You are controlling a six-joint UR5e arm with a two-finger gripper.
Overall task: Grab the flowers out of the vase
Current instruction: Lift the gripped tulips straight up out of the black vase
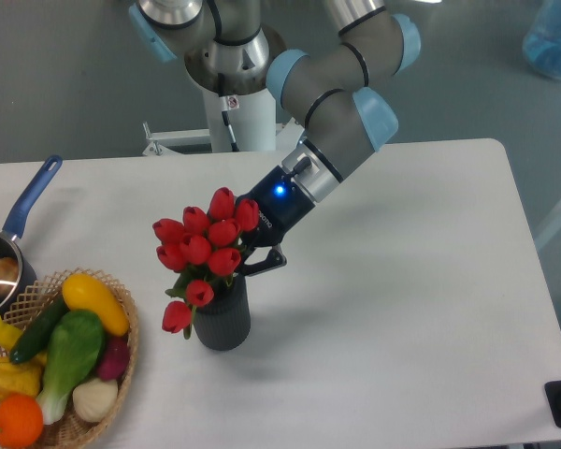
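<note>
One vase (222, 318) stands upright on the surface (402, 309), right of the basket. From its mouth the flowers (204, 248) rise, heads leaning left, stems running up out of the vase. My tool (250, 253) sits behind them, right of the bunch; whether it grips the stems I cannot tell.

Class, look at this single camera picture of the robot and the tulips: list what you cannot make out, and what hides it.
1. The hand: its fingertips sit behind the flowers, so its grip is unclear.
2. The stems inside the vase: hidden by its wall.
3. The saucepan: cut off by the left edge.
4. The basket: cut off by the bottom edge.
</note>
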